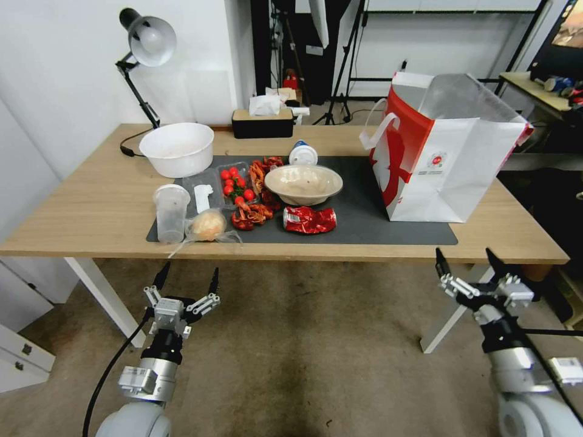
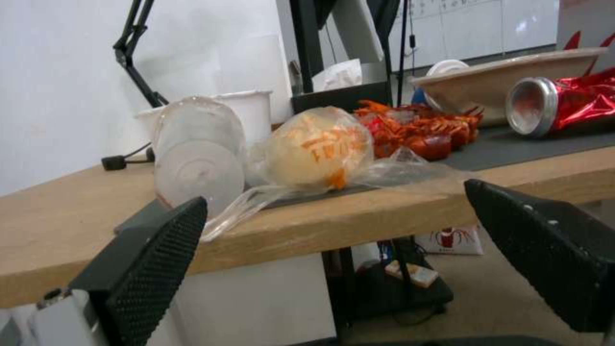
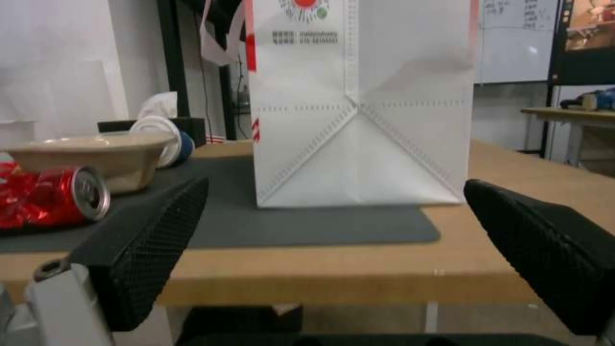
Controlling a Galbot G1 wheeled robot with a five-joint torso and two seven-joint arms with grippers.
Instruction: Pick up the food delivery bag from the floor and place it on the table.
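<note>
Head view: bag (image 1: 446,155) stood upright on mat (image 1: 364,212), right end, clear of can (image 1: 310,220); placement judged done. Left gripper (image 1: 187,280) and right gripper (image 1: 469,261) held below table (image 1: 91,200) edge, jaws spread wide, nothing held.

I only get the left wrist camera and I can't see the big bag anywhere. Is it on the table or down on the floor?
Observer: On the table. The food delivery bag stands upright near its right end, mostly on the dark grey mat.
Operator: Is a tool holding it?
Observer: No. The right tool is open and empty, low in front of the table edge, apart from the bag.
Operator: Is the bag squished shut?
Observer: No, its top gapes open, showing the silver lining.
</note>
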